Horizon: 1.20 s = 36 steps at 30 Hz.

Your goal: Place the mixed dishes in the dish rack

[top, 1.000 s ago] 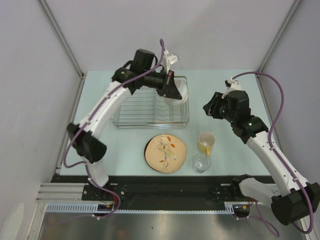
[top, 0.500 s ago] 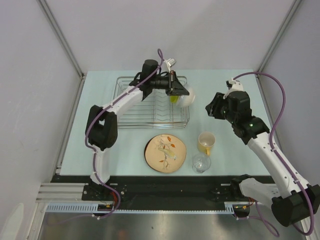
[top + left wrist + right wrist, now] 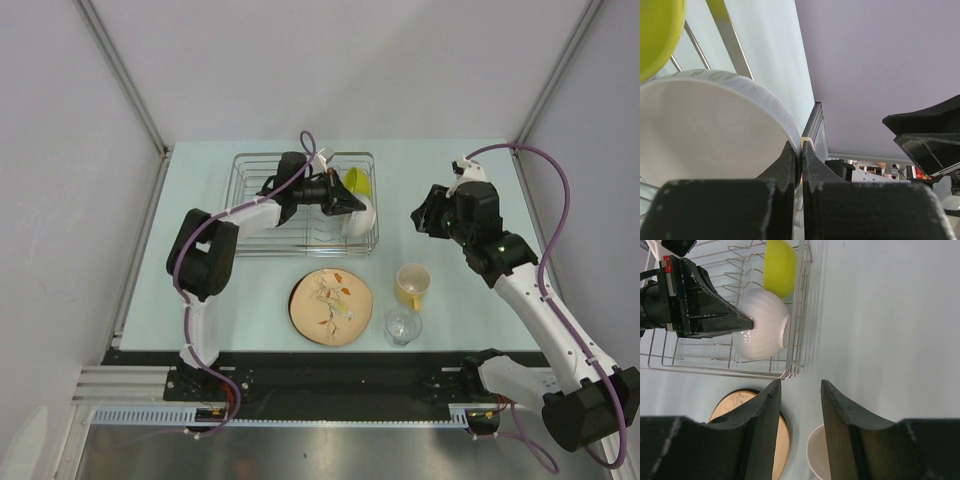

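My left gripper (image 3: pixel 348 204) is shut on the rim of the white bowl (image 3: pixel 363 216) and holds it on its side at the right end of the dish rack (image 3: pixel 262 228). The left wrist view shows the jaws (image 3: pixel 800 148) pinching the bowl's rim (image 3: pixel 705 135). The lime-green bowl (image 3: pixel 356 182) stands on edge in the rack just behind it. The tan leaf-patterned plate (image 3: pixel 331 306), yellow mug (image 3: pixel 412 285) and clear glass (image 3: pixel 403 326) sit on the table in front. My right gripper (image 3: pixel 424 214) is open and empty, right of the rack.
The right wrist view shows the rack's right wall (image 3: pixel 800 315), the white bowl (image 3: pixel 762 330), the green bowl (image 3: pixel 780 260), the plate's edge (image 3: pixel 782 445) and the mug's rim (image 3: pixel 817 455) below my open fingers (image 3: pixel 800 385). Grey walls close in the table on three sides.
My left arm has come down from above the rack and carried the white bowl low into the rack's right end, beside the green bowl. The right arm has barely moved.
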Each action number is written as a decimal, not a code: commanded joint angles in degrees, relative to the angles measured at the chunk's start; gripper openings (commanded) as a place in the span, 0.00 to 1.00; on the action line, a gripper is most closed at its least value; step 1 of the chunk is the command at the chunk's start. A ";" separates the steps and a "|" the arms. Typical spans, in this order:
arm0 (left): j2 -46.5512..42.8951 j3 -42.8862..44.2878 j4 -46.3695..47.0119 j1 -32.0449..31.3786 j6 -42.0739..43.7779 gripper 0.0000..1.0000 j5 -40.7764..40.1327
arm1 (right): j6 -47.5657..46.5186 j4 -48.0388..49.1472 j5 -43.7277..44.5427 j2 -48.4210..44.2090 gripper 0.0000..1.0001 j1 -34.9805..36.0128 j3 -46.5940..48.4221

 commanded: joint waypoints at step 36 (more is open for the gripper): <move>-16.87 19.73 -41.43 9.09 35.05 0.86 2.78 | 1.25 8.59 -1.07 8.77 0.43 0.41 0.98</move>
